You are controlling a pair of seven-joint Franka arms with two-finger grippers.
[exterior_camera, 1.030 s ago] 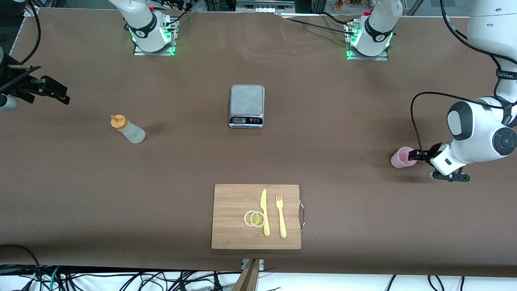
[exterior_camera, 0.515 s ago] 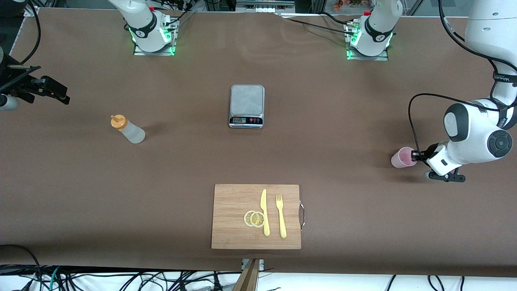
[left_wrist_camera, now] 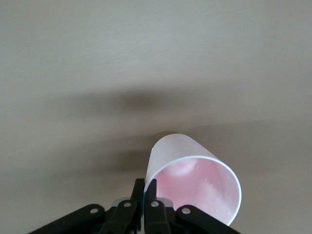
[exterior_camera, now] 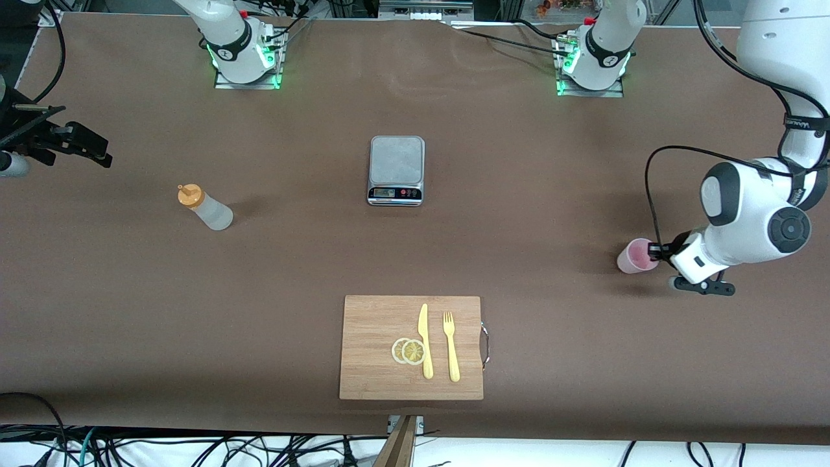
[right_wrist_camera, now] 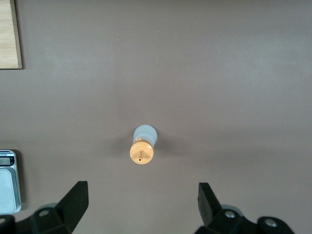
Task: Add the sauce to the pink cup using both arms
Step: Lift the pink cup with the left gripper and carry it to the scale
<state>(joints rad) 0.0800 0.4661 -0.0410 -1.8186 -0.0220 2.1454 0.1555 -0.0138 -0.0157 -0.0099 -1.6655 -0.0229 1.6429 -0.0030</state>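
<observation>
Front view, left gripper: the left gripper (exterior_camera: 656, 249) is out by the table edge at the left arm's end, fingers pinching the rim of the pink cup (exterior_camera: 633, 255).
Front view, pink cup: it is upright, mouth facing up; whether its base touches the brown table (exterior_camera: 519, 194) I cannot tell.
Front view, right gripper: the right gripper (exterior_camera: 91, 150) hangs over the table edge at the right arm's end, and that arm waits.
Front view, sauce: the sauce bottle (exterior_camera: 204, 207) stands upright with its orange cap on top, toward the right arm's end, well apart from the cup.
Front view, middle: a kitchen scale (exterior_camera: 396, 170) sits mid-table; nearer the camera edge lies a wooden cutting board (exterior_camera: 373, 347) carrying two lemon slices (exterior_camera: 408, 351), a yellow knife (exterior_camera: 425, 340) and a yellow fork (exterior_camera: 450, 346).
Left wrist view, grip: fingers (left_wrist_camera: 150, 192) pressed together on the cup's wall at the white rim, one inside and one outside; pink cup (left_wrist_camera: 192, 183) upright, nothing visible inside.
Right wrist view, fingers: spread wide, holding nothing; right gripper (right_wrist_camera: 142, 204) looks straight down on the sauce bottle (right_wrist_camera: 143, 145), which is clear of both fingers.
Right wrist view, edges: a corner of the scale (right_wrist_camera: 9, 181) and a corner of the board (right_wrist_camera: 9, 34) peek in.
</observation>
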